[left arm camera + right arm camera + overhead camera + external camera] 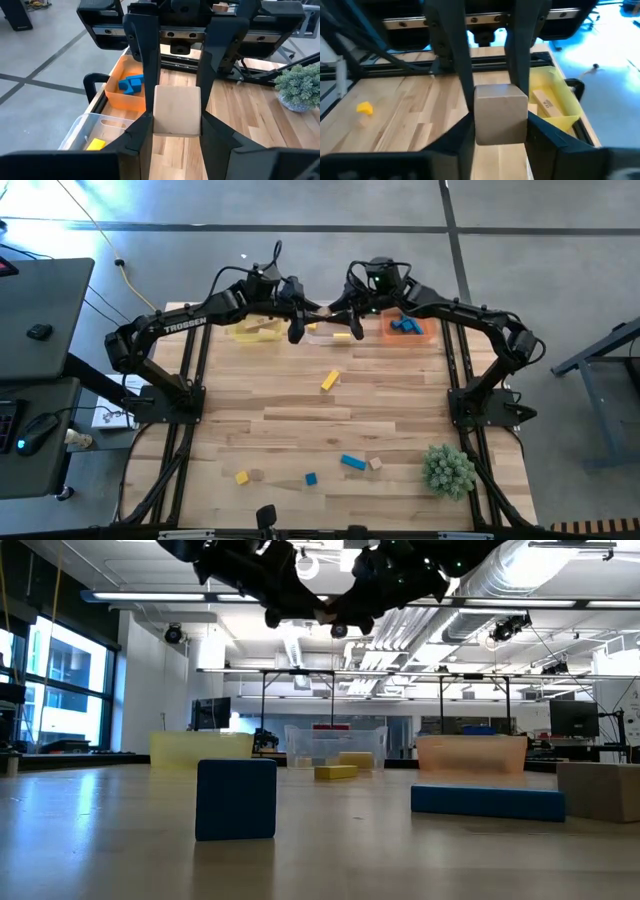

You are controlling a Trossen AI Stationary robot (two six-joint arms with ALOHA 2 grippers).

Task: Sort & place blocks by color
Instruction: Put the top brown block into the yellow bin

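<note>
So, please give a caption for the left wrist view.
Both grippers meet on a tan wooden cube in a handover, near the orange tub holding blue blocks.

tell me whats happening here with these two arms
The two arms meet in the air over the far edge of the table, passing a tan block between them. The left pincer and the right pincer both clamp it from opposite sides. Below sit a yellow tub, a clear tub and an orange tub holding blue blocks. More blocks lie unsorted on the table.

White lettering "TROSSEN" runs along the left arm (180,326).
</note>
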